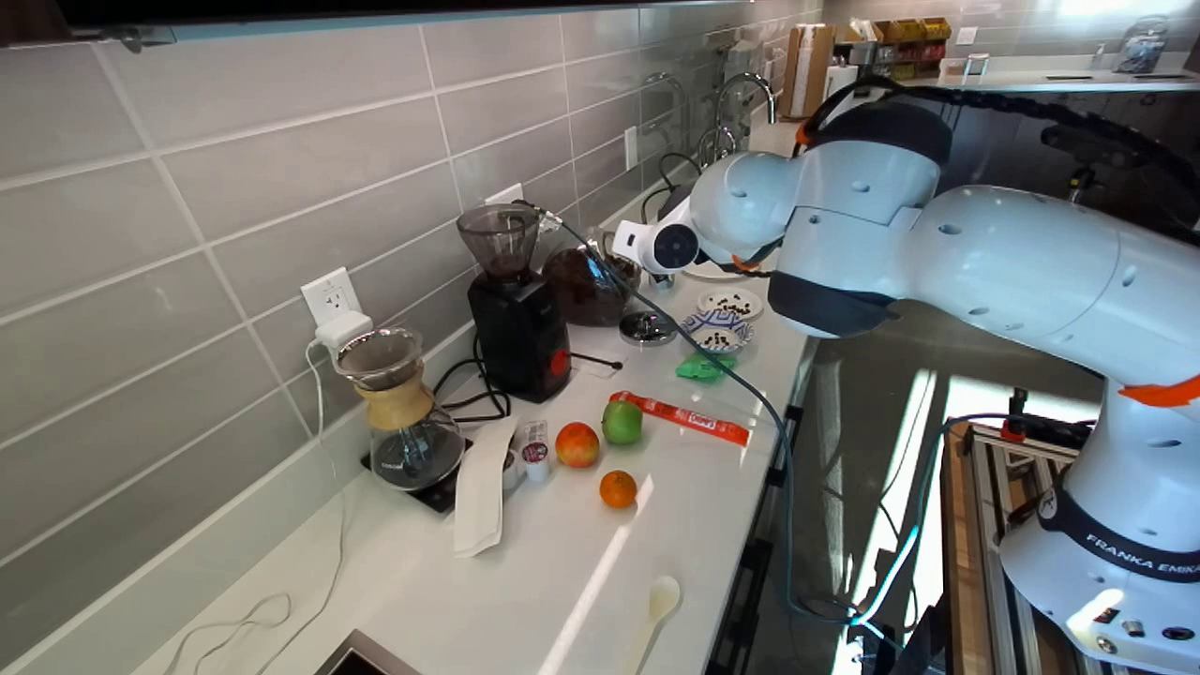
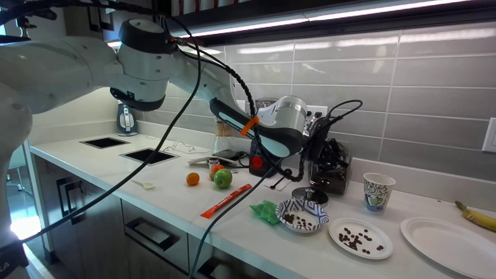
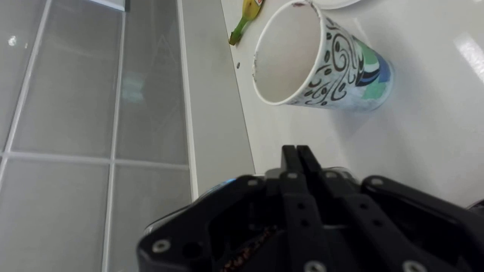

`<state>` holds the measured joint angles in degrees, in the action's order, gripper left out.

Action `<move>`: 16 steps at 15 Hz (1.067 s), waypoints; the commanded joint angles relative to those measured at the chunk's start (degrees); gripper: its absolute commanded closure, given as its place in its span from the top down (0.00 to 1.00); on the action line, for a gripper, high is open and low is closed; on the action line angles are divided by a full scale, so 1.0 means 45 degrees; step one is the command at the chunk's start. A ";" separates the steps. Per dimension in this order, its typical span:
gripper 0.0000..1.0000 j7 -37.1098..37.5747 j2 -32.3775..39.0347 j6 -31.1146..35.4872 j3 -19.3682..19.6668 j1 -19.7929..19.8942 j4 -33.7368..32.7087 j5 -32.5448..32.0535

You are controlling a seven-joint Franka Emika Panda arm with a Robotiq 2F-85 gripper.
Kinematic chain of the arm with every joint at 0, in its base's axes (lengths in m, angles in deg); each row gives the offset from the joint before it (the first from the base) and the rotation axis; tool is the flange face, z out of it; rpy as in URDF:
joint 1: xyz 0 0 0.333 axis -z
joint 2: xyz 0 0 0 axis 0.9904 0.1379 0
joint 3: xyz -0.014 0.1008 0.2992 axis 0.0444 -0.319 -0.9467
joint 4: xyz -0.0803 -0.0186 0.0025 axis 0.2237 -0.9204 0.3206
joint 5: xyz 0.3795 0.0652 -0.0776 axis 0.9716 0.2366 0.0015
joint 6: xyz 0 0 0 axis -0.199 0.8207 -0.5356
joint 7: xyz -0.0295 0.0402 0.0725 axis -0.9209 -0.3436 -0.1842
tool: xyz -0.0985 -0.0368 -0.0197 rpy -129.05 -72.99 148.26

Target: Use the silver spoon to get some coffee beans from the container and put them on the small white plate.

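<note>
The small white plate [image 2: 378, 237], bearing hard-looking coffee beans [image 2: 353, 244], lies on the table [image 2: 170, 197]—probably light and apt to skid, so hold its rim. No silver spoon can be made out. The jaws meet tip to tip, nothing visible between. In an exterior view, from the plate: smooth, clear-walled container [image 2: 329, 181] at eleven o'clock—patterned bowl [image 2: 304, 206] near ten.

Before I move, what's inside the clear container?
What looks like coffee beans shows through the clear container. The gripper hides much of its upper part in an exterior view; anything behind is unseen.
</note>
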<state>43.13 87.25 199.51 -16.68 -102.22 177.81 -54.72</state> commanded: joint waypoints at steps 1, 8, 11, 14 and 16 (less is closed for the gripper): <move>0.01 0.0953 0.0904 0.0497 0.0648 -0.0232 -0.0324 0.0167; 0.01 0.1665 0.1204 0.0295 0.0896 -0.0655 -0.0127 0.0112; 0.14 0.1665 0.1014 0.0125 0.0740 -0.0774 0.0167 0.0070; 0.43 0.1689 0.0919 0.0057 0.0663 -0.0875 0.0345 0.0071; 0.58 0.1780 0.0911 0.0050 0.0659 -0.0950 0.0396 0.0075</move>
<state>49.63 90.68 199.50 -14.21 -105.00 178.42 -54.72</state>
